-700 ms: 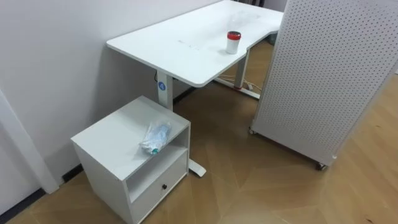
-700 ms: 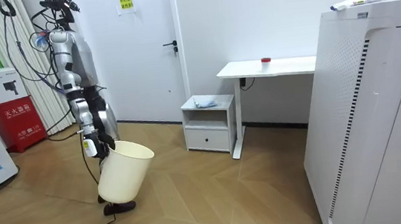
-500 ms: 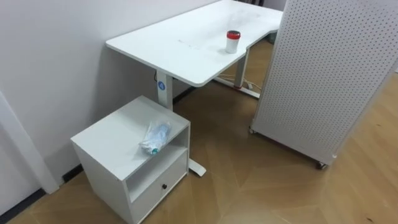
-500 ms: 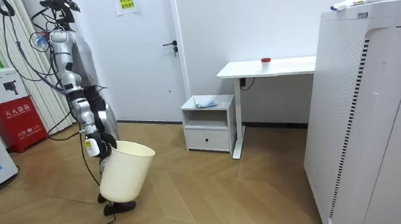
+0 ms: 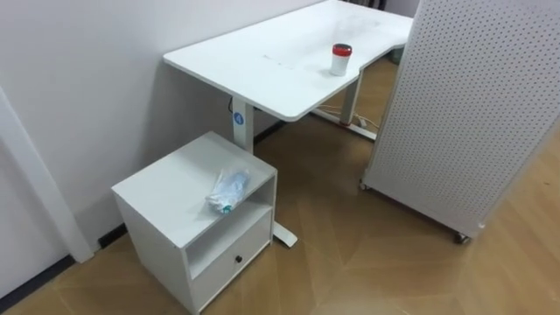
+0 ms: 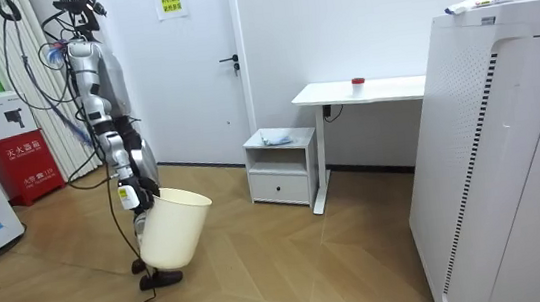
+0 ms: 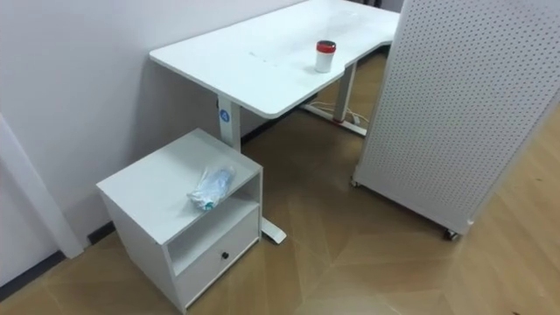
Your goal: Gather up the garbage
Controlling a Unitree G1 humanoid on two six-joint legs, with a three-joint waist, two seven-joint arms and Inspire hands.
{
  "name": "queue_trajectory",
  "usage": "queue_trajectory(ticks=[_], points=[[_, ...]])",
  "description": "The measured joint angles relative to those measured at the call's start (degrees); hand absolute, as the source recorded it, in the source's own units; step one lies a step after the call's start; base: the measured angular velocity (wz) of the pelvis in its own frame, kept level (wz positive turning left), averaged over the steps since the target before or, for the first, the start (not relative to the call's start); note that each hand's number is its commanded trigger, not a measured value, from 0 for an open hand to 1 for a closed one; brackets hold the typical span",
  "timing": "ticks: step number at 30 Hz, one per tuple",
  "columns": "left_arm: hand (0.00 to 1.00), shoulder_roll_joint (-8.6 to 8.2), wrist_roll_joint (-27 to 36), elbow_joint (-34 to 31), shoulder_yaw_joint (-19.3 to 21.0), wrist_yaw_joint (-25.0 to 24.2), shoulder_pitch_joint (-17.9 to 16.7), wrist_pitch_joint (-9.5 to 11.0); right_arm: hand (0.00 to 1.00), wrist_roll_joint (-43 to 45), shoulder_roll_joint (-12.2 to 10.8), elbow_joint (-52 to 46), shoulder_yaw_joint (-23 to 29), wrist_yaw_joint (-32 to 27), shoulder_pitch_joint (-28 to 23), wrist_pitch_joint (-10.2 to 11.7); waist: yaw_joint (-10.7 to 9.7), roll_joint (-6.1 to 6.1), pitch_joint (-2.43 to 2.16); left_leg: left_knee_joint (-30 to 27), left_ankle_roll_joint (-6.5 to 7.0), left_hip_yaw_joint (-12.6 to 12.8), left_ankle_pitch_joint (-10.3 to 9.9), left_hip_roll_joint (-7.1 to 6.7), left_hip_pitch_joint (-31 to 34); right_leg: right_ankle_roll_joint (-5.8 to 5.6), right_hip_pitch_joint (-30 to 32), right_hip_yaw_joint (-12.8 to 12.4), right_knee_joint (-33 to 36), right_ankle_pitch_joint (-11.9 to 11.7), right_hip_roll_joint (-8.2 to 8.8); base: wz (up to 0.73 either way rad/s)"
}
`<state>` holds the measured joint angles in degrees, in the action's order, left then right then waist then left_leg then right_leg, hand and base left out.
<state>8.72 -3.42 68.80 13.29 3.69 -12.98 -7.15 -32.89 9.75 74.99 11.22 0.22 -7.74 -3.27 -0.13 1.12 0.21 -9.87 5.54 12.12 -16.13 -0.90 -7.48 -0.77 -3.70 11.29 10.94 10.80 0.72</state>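
Room view: robot's well away from the cabinet (image 6: 282,165), right hand (image 6: 126,194) at the bin (image 6: 172,227) rim, can't tell its grip | garbage = crumpled bottle (image 5: 226,190) on cabinet top, near front edge | imo walk up square, stop close, then reach

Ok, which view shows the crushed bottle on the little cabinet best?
The left eye view: the crushed plastic bottle lies close and unobstructed on top of the white cabinet, near its front edge. The right eye view shows it nearly as well; the room view gives a small pale shape there.
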Motion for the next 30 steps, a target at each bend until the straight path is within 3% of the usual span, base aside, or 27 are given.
queue_trajectory(ticks=[5, 7, 9, 10, 12, 13, 14, 15, 17, 19, 20, 21, 22, 23, 24, 26, 27, 29, 30], points=[[0.0, 0.05, 0.0, 0.0, 0.0, -0.1, 0.1, -0.1, 1.0, 0.1, 0.0, 0.5, -1.0, 0.7, 0.1, 0.1, 0.2, 0.61, 0.03, -4.8, -1.26, 0.1, -0.9, 0.35, 1.4, 1.03, 1.3, -0.1, 3.1, 1.5, 0.0, -0.01], [0.0, 0.43, 0.0, 0.0, 0.0, -0.2, 0.1, -0.5, 1.0, 0.4, 0.1, 0.6, -1.1, 1.3, 0.1, 0.1, 0.5, 1.03, 0.24, -10.5, -2.38, 0.4, -2.7, 1.32, 3.5, 1.78, 2.4, 0.0, 6.1, 2.8, -0.02, -0.12], [0.0, 1.28, 0.0, 0.5, 0.0, -0.3, 0.7, -1.3, 1.0, 2.0, 0.0, 1.1, -1.1, 1.7, 1.1, 0.0, 0.4, 1.36, 0.39, -22.3, -4.18, 0.5, -4.1, 3.11, 8.1, 2.94, 2.9, 0.2, 8.6, 5.7, 0.02, -0.14], [0.0, 1.28, 0.0, 0.5, 0.0, -0.3, 0.8, -1.5, 1.0, 2.0, 0.2, 1.2, -1.1, 1.7, 1.3, 0.0, 0.4, 1.25, 0.41, -25.4, -4.21, 0.4, -4.1, 3.72, 9.4, 3.4, 3.0, 0.0, 9.1, 6.2, 0.1, -0.13], [0.0, 1.29, 0.0, 0.5, -0.6, -0.5, 0.3, -2.0, 1.0, 1.9, 0.9, 1.0, -1.6, 1.8, 1.3, -0.2, 0.2, 0.15, 0.31, -35.1, -4.74, 0.2, -3.6, 6.9, 13.4, 4.27, 2.3, 0.3, 10.1, 7.2, -1.48, 0.0], [0.0, 1.35, 0.0, 0.4, -1.0, -0.5, 0.3, -2.1, 1.0, 1.9, 1.0, 1.0, -1.8, 1.8, 1.4, -0.4, 0.2, 0.11, 0.3, -36.7, -5.16, 0.2, -3.0, 7.34, 13.9, 4.43, 2.0, 0.2, 10.3, 7.4, -1.61, 0.0], [0.0, 1.32, 0.0, 0.4, -1.7, -0.4, -0.1, -2.2, 1.0, 1.9, 1.2, 1.1, -2.5, 1.7, 1.3, -0.6, 0.1, 1.04, 0.73, -40.1, -5.51, -0.3, -0.7, 7.39, 15.2, 4.66, 1.4, -0.2, 10.8, 7.9, -1.42, 0.0], [0.0, 0.91, 0.0, 0.4, -1.9, -0.4, -0.5, -2.4, 1.0, 1.9, 1.7, 1.1, -2.7, 1.5, 1.3, -1.0, -0.2, 1.1, 0.65, -43.1, -5.28, -1.8, 0.7, 6.52, 17.2, 4.62, 0.4, -0.9, 11.0, 8.5, -0.97, 0.04], [0.0, 0.72, 0.1, 0.0, -3.1, -0.4, -0.3, -2.4, 1.0, 1.6, 2.2, 0.7, -3.4, 0.8, 1.2, -1.4, -1.0, 1.16, 0.61, -39.0, -4.08, -4.0, -1.3, 5.01, 20.8, 4.44, 0.2, -2.1, 11.2, 9.2, -0.61, 0.14], [0.0, 0.76, 0.1, -0.8, -3.4, -0.2, -1.1, -2.4, 1.0, 1.8, 2.2, 0.6, -3.8, 0.0, 1.2, -1.6, -0.4, 1.79, 0.38, -29.8, -4.97, -4.6, -0.8, 4.01, 24.2, 4.27, 0.2, -3.9, 11.2, 9.9, 0.15, -0.14], [0.0, 0.76, 0.1, -0.8, -3.4, -0.1, -1.4, -2.3, 1.0, 1.8, 2.4, 0.6, -3.9, -0.3, 1.1, -1.5, 0.5, 1.85, 0.36, -21.6, -6.41, -5.4, 1.2, 3.29, 25.5, 3.73, -0.3, -4.6, 11.1, 10.4, 0.74, -0.39], [0.0, 0.94, 0.1, -0.8, -3.3, 0.1, -2.0, -2.0, 1.0, 1.8, 2.2, 0.5, -4.1, -0.6, 1.0, -1.5, 1.0, 1.93, 0.38, -16.1, -6.3, -6.2, 6.3, 3.1, 26.5, 2.96, -1.2, -4.7, 10.8, 11.0, 1.71, -0.42], [0.0, 0.99, 0.1, -0.8, -3.3, 0.2, -2.5, -1.8, 1.0, 1.8, 2.1, 0.5, -4.5, -0.7, 0.9, -1.5, 1.1, 2.04, 0.29, -14.6, -6.2, -6.2, 8.4, 3.04, 26.5, 2.41, -1.7, -5.2, 10.5, 11.2, 2.05, -0.38], [0.0, 1.0, 0.2, -0.8, -3.3, 0.6, -3.0, -1.4, 1.0, 1.9, 2.2, 0.3, -5.4, -0.8, 0.8, -1.4, 1.1, 2.39, 0.03, -13.6, -5.11, -5.4, 11.7, 2.81, 25.7, 1.4, -2.1, -5.8, 10.1, 11.8, 2.63, -0.37], [0.0, 1.04, 0.5, -0.7, -3.4, 0.7, -3.2, -0.7, 1.0, 1.9, 2.1, -0.1, -5.6, -0.8, 0.8, -1.3, 1.2, 2.83, -0.11, -13.9, -4.06, -4.5, 12.2, 2.14, 25.6, 0.56, -2.3, -6.5, 9.4, 12.1, 3.21, -0.39], [0.0, 1.09, 0.5, -0.6, -3.3, 0.7, -2.9, 0.2, 1.0, 3.0, 1.7, -1.1, -5.6, -0.7, 1.0, -1.2, 1.4, 3.65, -0.18, -15.7, -2.9, -3.1, 10.8, 1.83, 25.6, -0.71, -2.9, -6.3, 7.6, 11.6, 4.23, -0.45], [0.0, 1.08, 0.5, -0.6, -3.3, 0.7, -2.3, 1.1, 1.0, 5.0, 1.7, -2.0, -5.6, -0.3, 1.0, -0.9, 1.4, 3.67, 0.26, -17.0, -2.89, -2.9, 9.1, 1.81, 25.8, -1.22, -3.8, -6.2, 6.0, 10.9, 4.48, -0.36], [0.0, 1.09, 0.5, -0.8, -3.4, 0.7, -1.3, 2.1, 1.0, 7.4, 1.7, -3.0, -5.9, -0.1, 0.6, -0.3, 1.1, 3.6, 0.4, -19.2, -2.69, -2.5, 6.6, 1.65, 25.9, -1.76, -5.2, -6.0, 4.6, 10.5, 4.92, -0.15], [0.0, 1.04, 0.5, -0.7, -3.5, 0.7, -0.5, 2.5, 1.0, 8.5, 1.7, -3.8, -5.9, -0.1, 0.0, -0.2, 0.9, 3.3, 0.25, -20.2, -2.46, -2.0, 5.1, 1.34, 25.8, -1.85, -5.6, -6.2, 4.9, 10.6, 5.33, -0.08]])
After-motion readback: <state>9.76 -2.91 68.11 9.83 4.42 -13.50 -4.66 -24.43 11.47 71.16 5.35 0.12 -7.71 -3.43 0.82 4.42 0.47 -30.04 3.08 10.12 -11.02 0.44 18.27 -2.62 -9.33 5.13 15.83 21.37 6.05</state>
